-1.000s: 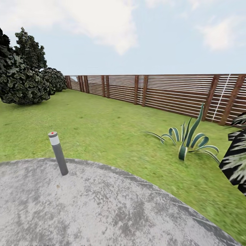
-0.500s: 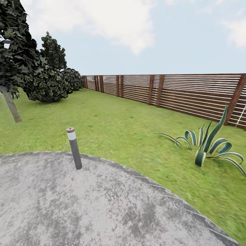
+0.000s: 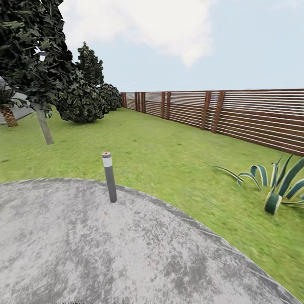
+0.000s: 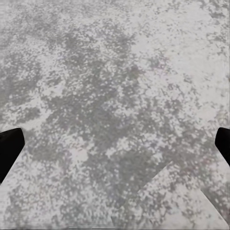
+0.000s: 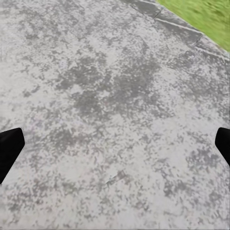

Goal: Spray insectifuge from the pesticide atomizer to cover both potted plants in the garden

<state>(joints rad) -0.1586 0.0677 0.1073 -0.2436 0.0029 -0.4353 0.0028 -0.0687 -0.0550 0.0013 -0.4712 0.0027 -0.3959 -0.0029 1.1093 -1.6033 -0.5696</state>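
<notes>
I am in the garden, standing on the round grey mottled paved area [image 3: 105, 253] with green lawn [image 3: 169, 152] beyond it. The pesticide atomizer and the potted plants are out of view. My left gripper [image 4: 115, 148] hangs open over the paving [image 4: 110, 96], its dark fingertips [image 4: 9, 148] far apart with nothing between them. Over the paving [image 5: 105, 105] near its edge my right gripper [image 5: 115, 148] is open too, and a strip of grass [image 5: 206, 14] lies beyond that edge.
A grey lamp post with a red cap [image 3: 109, 177] stands at the paving's rim. A striped spiky agave [image 3: 274, 190] grows at the right. A brown slatted fence [image 3: 236, 116] closes the back. Dark bushes [image 3: 82, 101] and a tree trunk [image 3: 43, 124] stand at the left.
The whole head view has shifted right: the camera has turned left. The lamp post and agave sit further right in the picture, and the tree and bushes have come in at the left.
</notes>
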